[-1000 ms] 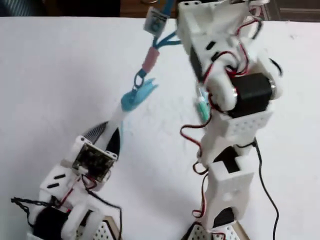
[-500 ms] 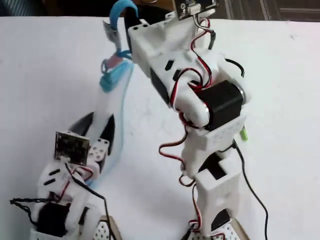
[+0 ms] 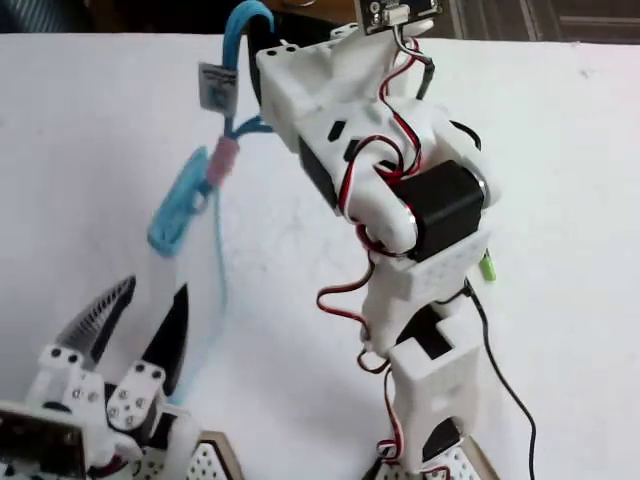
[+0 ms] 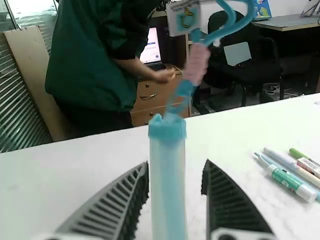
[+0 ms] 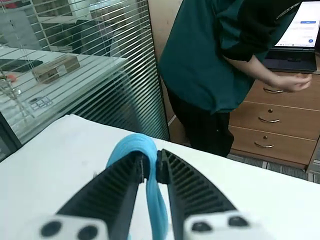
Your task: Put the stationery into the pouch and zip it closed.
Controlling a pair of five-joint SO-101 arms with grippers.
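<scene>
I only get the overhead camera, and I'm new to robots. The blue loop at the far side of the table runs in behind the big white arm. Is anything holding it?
Observer: Yes. The right wrist view shows the right end effector shut on the blue strap.
Operator: Where are the pens? I see just a green tip beside that arm.
Observer: The left wrist view shows several pens lying side by side on the table, outside the pouch.
Operator: Is the other claw gripping the pouch?
Observer: No. The left end effector is open, with the pouch between its two sides and a gap on each.
</scene>
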